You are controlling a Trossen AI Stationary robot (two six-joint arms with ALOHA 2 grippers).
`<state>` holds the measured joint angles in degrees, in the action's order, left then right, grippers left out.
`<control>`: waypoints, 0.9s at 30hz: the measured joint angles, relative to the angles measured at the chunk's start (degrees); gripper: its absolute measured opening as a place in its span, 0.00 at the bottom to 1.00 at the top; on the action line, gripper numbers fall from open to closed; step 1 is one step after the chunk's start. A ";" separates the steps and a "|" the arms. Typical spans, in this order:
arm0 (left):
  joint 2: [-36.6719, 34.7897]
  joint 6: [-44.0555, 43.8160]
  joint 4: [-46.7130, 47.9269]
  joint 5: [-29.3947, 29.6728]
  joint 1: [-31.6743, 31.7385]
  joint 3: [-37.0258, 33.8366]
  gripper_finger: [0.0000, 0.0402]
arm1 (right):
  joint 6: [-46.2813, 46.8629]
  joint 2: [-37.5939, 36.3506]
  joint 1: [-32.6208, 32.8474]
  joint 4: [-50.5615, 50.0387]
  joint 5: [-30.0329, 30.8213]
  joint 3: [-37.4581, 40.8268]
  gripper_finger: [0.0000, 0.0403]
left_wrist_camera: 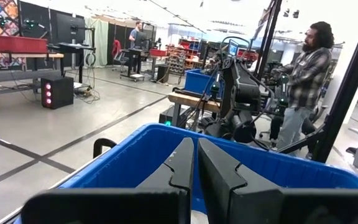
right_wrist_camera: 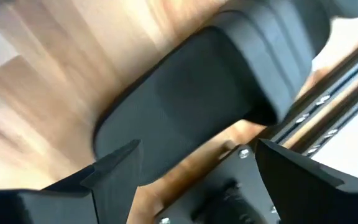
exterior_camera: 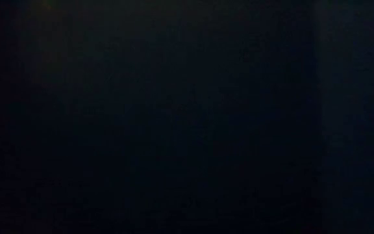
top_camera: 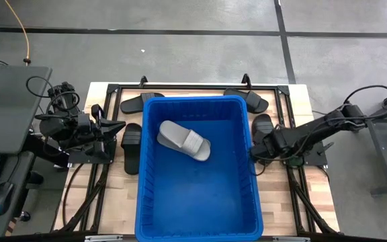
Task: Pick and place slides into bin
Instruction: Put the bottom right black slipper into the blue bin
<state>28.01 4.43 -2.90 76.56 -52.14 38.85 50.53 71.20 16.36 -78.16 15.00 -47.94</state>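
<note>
1. A polished grey concrete floor (left_wrist_camera: 36, 134) crossed by dark taped lines stretches ahead of the left gripper.
2. A red plastic tub (left_wrist_camera: 17, 43) sits on a grey workbench far ahead.
3. A person in a plaid shirt (left_wrist_camera: 303, 74) stands beyond, beside black metal frame posts (left_wrist_camera: 347, 93).
</note>
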 joint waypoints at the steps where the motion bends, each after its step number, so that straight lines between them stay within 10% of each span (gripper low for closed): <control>1: 0.00 0.00 -0.01 0.01 0.00 -0.01 0.04 | 0.15 0.00 -0.21 -0.41 -0.55 0.00 0.74; 19: 0.00 0.20 1.64 0.65 0.00 -0.02 0.04 | -1.11 -11.22 0.10 -2.45 -12.53 -7.96 0.74; 27: -0.02 0.20 3.09 2.21 0.00 -0.02 0.04 | 4.27 -26.34 -2.06 11.99 12.35 -22.57 0.74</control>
<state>27.99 4.62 0.19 78.77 -52.14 38.83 54.79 44.86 14.30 -66.17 27.35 -70.51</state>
